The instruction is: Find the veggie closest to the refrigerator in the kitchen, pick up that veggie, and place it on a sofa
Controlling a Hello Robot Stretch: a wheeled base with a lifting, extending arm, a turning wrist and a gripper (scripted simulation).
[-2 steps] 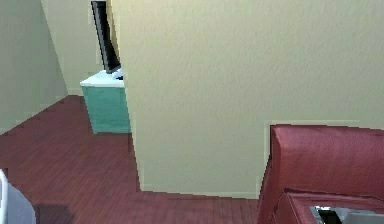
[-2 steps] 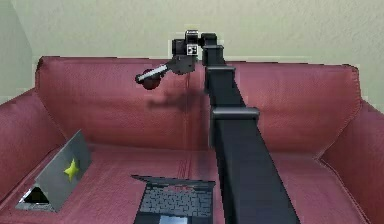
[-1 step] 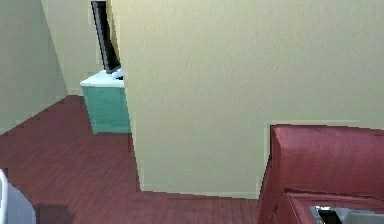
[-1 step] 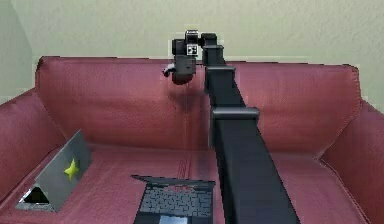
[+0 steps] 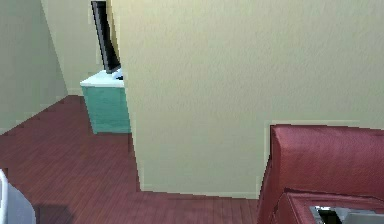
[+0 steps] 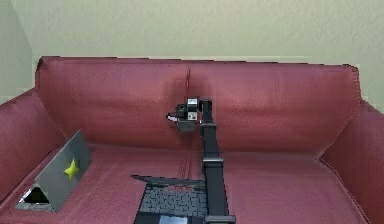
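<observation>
Pincer [image 6: 177, 117] level with backrest of red sofa [image 6: 100, 100] (whether it grasps anything, cannot tell), arm [image 6: 212, 160] extended beside dark laptop [image 6: 168, 203]

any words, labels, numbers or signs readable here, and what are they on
No readable text in either view.
Laptop keyboard on the sofa: keys too small to read.
Grey panel: yellow star shape, no letters.
White squares: black marks, not words.
Television: nothing legible.
</observation>
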